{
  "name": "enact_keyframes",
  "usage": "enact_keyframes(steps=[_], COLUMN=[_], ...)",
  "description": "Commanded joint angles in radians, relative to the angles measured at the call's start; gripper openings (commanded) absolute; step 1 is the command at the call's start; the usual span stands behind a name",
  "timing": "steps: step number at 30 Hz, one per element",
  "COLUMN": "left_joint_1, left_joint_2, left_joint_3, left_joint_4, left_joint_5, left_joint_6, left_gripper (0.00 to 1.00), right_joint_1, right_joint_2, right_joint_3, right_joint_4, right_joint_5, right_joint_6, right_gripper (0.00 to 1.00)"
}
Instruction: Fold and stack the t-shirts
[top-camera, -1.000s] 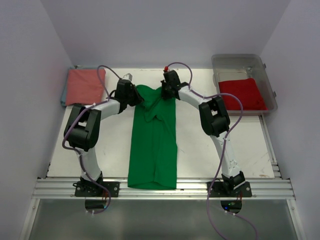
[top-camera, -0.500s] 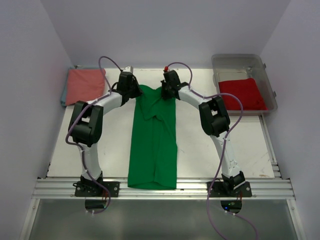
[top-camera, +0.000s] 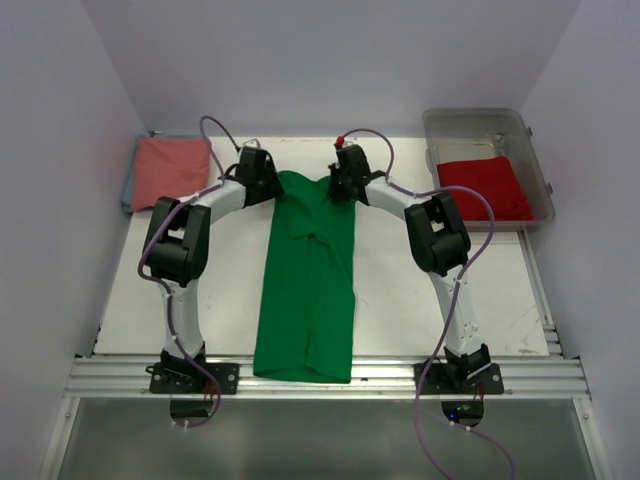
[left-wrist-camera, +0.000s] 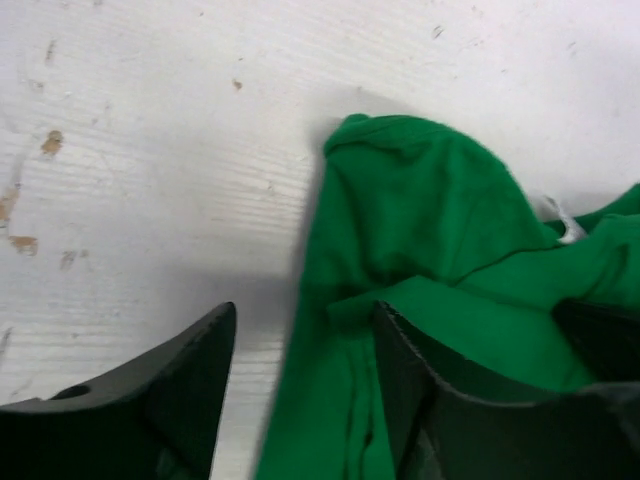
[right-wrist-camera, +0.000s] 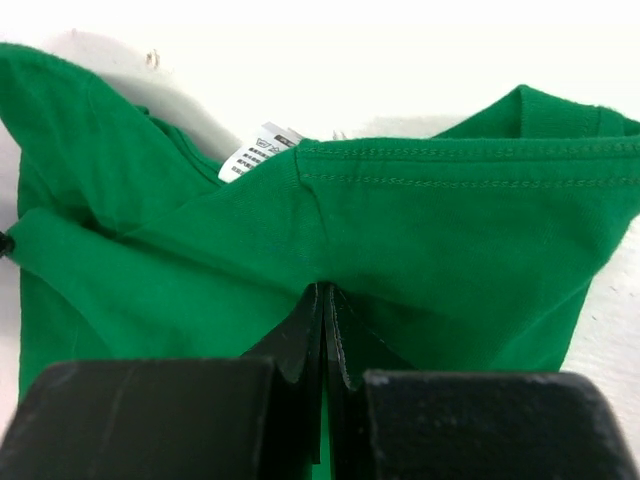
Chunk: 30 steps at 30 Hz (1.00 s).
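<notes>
The green t-shirt (top-camera: 308, 290) lies as a long narrow strip down the middle of the table, its collar end far from the arm bases. My left gripper (top-camera: 270, 186) stands open at the shirt's far left corner. In the left wrist view, green cloth (left-wrist-camera: 420, 220) lies loose between and beside that gripper's (left-wrist-camera: 305, 335) dark fingers (left-wrist-camera: 190, 380). My right gripper (top-camera: 342, 188) is shut on a fold of the green cloth (right-wrist-camera: 450, 230) just below the collar; its (right-wrist-camera: 326, 300) jaws are pressed together, and a white label (right-wrist-camera: 258, 155) shows to their left.
A folded salmon-pink t-shirt (top-camera: 170, 170) lies at the far left corner. A red t-shirt (top-camera: 487, 188) sits in a clear plastic bin (top-camera: 535, 160) at the far right. The green shirt's hem hangs over the metal rail (top-camera: 400, 378) at the near edge.
My left gripper has opened and let go of the green shirt's corner. The left gripper has shifted a little toward the far edge, and the shirt's top has flattened out.
</notes>
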<state>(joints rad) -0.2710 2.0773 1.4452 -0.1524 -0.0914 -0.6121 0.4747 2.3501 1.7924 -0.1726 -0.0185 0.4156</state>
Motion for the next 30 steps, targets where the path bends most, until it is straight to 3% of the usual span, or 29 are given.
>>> enact_keyframes(steps=[1,5,7,8,9,11,17,20,21,23,24,25,26,30], left_joint_1=[0.015,0.015,0.013,0.013,0.013,0.013,0.013,0.013,0.013,0.013,0.013,0.013,0.013,0.013], left_joint_2=[-0.111,-0.262,-0.298,-0.319,-0.327,-0.348,-0.364,-0.307,-0.287,-0.229,-0.211,-0.179,-0.165,-0.065], left_joint_3=[-0.081,-0.180,-0.200,-0.200,-0.200,-0.210,-0.290,-0.284,-0.269,-0.255,-0.247,-0.244,-0.241,-0.194], left_joint_4=[0.017,0.115,0.135,0.136,0.136,0.172,0.336,0.407,0.421,0.461,0.479,0.506,0.514,0.539], left_joint_5=[-0.071,-0.087,-0.082,-0.071,-0.064,-0.018,0.183,0.306,0.335,0.412,0.432,0.450,0.469,0.538], left_joint_6=[-0.021,-0.017,-0.009,-0.005,0.000,0.011,0.060,0.077,0.072,0.066,0.063,0.048,0.043,0.029], left_gripper=[0.65,0.78,0.83,0.84,0.84,0.84,0.78,0.65,0.51,0.35,0.20,0.12,0.01,0.00], right_joint_1=[-0.016,-0.016,-0.021,-0.021,-0.022,-0.024,-0.025,-0.024,-0.025,-0.025,-0.025,-0.024,-0.025,-0.024], right_joint_2=[-0.038,-0.101,-0.110,-0.112,-0.114,-0.117,-0.179,-0.235,-0.265,-0.290,-0.308,-0.317,-0.325,-0.315], right_joint_3=[-0.090,-0.117,-0.102,-0.096,-0.085,-0.074,-0.099,-0.157,-0.195,-0.226,-0.250,-0.263,-0.272,-0.243], right_joint_4=[-0.058,0.016,0.028,0.036,0.042,0.050,0.038,0.057,0.088,0.105,0.123,0.133,0.130,-0.002], right_joint_5=[-0.047,-0.113,-0.145,-0.181,-0.192,-0.204,-0.127,-0.097,-0.101,-0.109,-0.107,-0.100,-0.092,0.049], right_joint_6=[-0.041,-0.051,-0.052,-0.052,-0.049,-0.041,-0.018,-0.015,-0.014,-0.017,-0.018,-0.020,-0.015,0.011], right_gripper=[0.00,0.00,0.08,0.33,0.49,0.72,0.77,0.71,0.68,0.44,0.28,0.00,0.00,0.00])
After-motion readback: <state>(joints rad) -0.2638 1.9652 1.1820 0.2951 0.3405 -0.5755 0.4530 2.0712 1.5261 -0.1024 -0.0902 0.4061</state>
